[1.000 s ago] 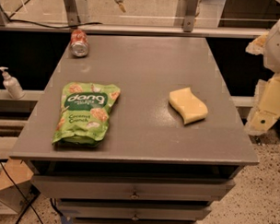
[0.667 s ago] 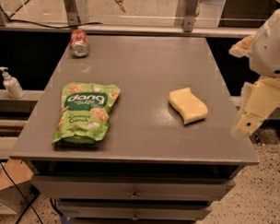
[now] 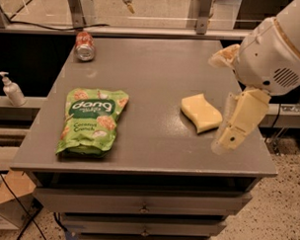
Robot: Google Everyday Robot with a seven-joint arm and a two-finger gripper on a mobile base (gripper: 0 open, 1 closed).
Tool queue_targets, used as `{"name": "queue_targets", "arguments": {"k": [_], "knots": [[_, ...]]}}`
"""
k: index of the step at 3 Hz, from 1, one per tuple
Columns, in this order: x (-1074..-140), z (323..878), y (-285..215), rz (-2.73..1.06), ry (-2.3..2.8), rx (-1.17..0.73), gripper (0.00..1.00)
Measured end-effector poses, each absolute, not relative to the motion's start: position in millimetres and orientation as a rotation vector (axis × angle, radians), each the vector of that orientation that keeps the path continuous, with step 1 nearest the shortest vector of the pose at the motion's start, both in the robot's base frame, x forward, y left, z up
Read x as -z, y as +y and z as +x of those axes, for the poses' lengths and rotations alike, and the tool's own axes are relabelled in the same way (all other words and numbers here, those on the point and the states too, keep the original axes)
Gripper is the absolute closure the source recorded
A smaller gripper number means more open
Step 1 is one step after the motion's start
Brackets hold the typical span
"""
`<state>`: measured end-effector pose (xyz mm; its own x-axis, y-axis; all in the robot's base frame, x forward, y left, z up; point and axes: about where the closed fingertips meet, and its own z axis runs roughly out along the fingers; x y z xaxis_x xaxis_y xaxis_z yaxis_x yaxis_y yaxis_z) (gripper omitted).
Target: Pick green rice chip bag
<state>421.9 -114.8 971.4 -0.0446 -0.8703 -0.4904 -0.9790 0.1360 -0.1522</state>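
The green rice chip bag (image 3: 92,121) lies flat on the left half of the grey table (image 3: 152,67), its dark "dang" band facing up. My gripper (image 3: 218,101) hangs at the right side of the table, above and just right of the pale yellow sponge (image 3: 200,113). It is far from the bag. Its cream fingers (image 3: 239,121) stand apart, open and empty. The big white arm body (image 3: 278,50) fills the upper right corner.
A red soda can (image 3: 85,45) lies at the table's far left corner. A soap dispenser (image 3: 12,89) stands on a ledge left of the table. Drawers (image 3: 144,208) sit under the tabletop. A rail with metal posts runs behind the table.
The arm and gripper have swung in from the right edge toward the table and now hang over its right side near the sponge. The bag, sponge and can have not moved.
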Motion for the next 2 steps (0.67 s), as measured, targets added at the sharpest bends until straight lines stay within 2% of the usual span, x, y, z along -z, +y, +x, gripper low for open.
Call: {"name": "queue_targets", "arguments": {"k": [1, 2], "knots": [[-969, 423, -110, -1.797, 1.958, -0.275, 0.0], [-954, 424, -77, -1.814, 1.906, -0.346, 0.0]]}}
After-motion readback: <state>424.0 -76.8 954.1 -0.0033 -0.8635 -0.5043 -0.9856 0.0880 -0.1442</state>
